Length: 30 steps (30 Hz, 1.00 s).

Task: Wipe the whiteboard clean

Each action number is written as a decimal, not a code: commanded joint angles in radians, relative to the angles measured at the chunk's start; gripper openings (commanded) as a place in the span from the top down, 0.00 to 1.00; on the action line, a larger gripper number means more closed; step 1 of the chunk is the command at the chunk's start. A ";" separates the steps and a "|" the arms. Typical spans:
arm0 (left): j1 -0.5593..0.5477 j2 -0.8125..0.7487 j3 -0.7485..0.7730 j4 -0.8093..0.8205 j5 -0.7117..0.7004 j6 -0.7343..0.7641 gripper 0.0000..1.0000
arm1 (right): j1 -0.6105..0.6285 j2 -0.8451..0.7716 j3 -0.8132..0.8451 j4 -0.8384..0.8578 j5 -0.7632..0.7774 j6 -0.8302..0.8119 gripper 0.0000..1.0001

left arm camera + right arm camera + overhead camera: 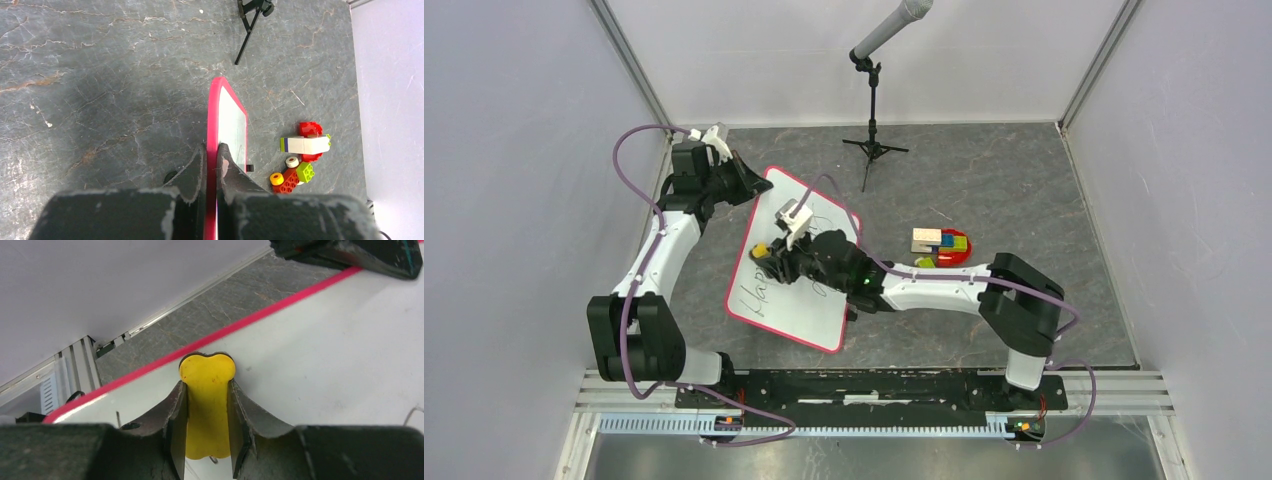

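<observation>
The whiteboard (769, 296) is held up, tilted, above the grey table with a red-pink frame and black handwriting on its near part. My left gripper (746, 180) is shut on the board's far corner; in the left wrist view its jaws (212, 155) clamp the red frame (214, 107) edge-on. My right gripper (769, 257) is shut on a yellow eraser (761, 249) and holds it against the board's surface near its left edge. In the right wrist view the yellow eraser (207, 400) sits between the fingers (177, 412) on the white board (325, 360).
A pile of toy bricks (941, 245) on a red plate lies right of the board, also in the left wrist view (300, 160). A microphone on a black tripod (873, 130) stands at the back. White walls enclose the table.
</observation>
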 commanded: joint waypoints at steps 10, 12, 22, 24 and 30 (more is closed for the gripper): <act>-0.020 -0.028 -0.001 0.017 -0.031 -0.013 0.98 | 0.055 -0.105 -0.256 -0.192 0.075 -0.044 0.81; -0.020 -0.029 -0.004 0.017 -0.043 -0.013 0.98 | 0.077 -0.084 -0.197 -0.192 0.057 -0.057 0.81; -0.023 -0.045 -0.017 0.017 -0.084 -0.025 0.98 | 0.102 0.062 0.086 -0.212 0.001 -0.093 0.81; -0.023 -0.045 -0.017 0.017 -0.089 -0.026 0.98 | 0.102 0.062 0.081 -0.202 -0.003 -0.101 0.81; -0.024 -0.042 -0.020 0.017 -0.091 -0.036 0.98 | 0.086 -0.003 -0.100 -0.173 0.038 -0.098 0.81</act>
